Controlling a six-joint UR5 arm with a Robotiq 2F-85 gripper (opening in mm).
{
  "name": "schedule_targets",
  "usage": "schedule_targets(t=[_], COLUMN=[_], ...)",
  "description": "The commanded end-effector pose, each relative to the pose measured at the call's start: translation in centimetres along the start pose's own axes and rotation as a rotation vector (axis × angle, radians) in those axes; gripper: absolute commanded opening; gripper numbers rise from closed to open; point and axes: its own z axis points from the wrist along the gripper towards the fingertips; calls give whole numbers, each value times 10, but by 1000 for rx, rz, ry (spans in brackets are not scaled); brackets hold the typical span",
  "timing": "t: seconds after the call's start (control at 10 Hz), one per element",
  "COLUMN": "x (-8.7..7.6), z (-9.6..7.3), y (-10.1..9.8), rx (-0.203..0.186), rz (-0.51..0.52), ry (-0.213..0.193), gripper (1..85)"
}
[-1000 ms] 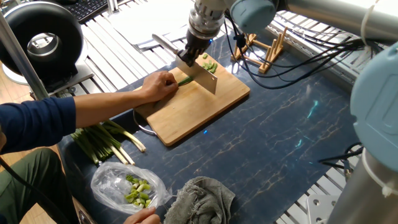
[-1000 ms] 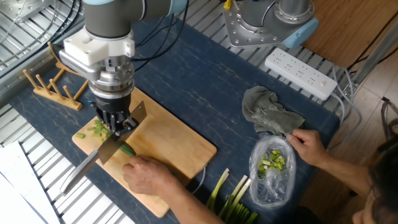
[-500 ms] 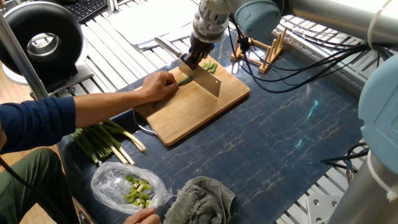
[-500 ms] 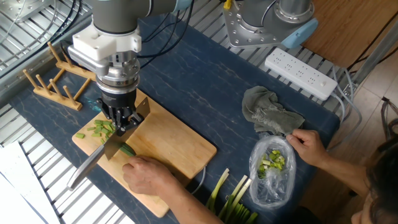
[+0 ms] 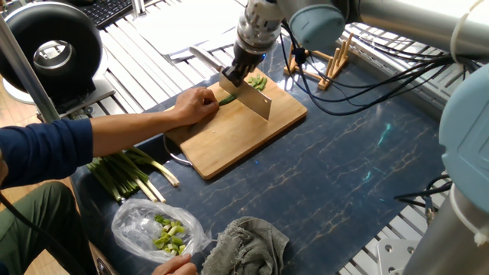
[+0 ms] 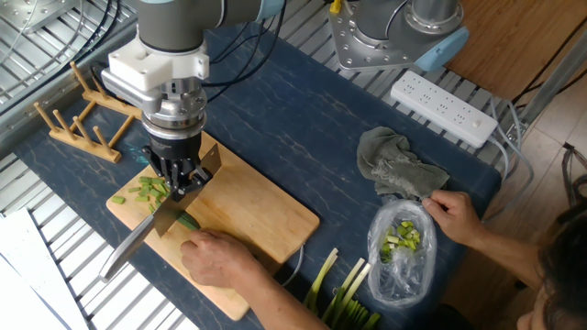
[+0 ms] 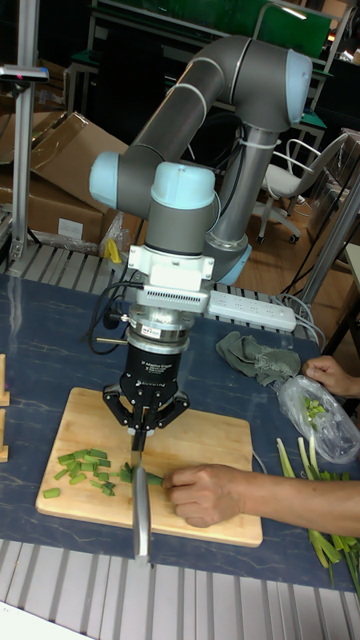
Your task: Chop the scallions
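One fixed view: scallions show as a thin bright-green stalk on the cutting board, with short cut bits at the board's far corner. The tool is pinching a knife by the top of its blade near the handle, blade standing edge-down across the stalk. A person's hand pins the stalk just beside the blade. The near half of the board is bare.

The other fixed view: cut bits are scattered near the board's left corner, close to its edge. The tool is clamped on the knife, which slants out past the board edge over the slatted metal surface. The green stalk lies under the blade, between the tool and the hand. The right side of the board is open.

Tall fixed view: the bits lie left of the blade; the stalk sits right of it, touching the hand. The tool grips the knife from above. Dark tabletop surrounds the board.
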Motion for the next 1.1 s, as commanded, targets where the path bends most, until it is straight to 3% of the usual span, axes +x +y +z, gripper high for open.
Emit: schedule_targets(t=[0.0, 0.4, 0.7, 1.0], x=[-7, -12, -29, -38], z=[-3, -2, 9, -9], y=[-1, -2, 4, -6], rx=[-19, -20, -5, -26], rz=[8, 9, 29, 8], ry=[-7, -4, -21, 8], gripper=[13, 13, 13, 13])
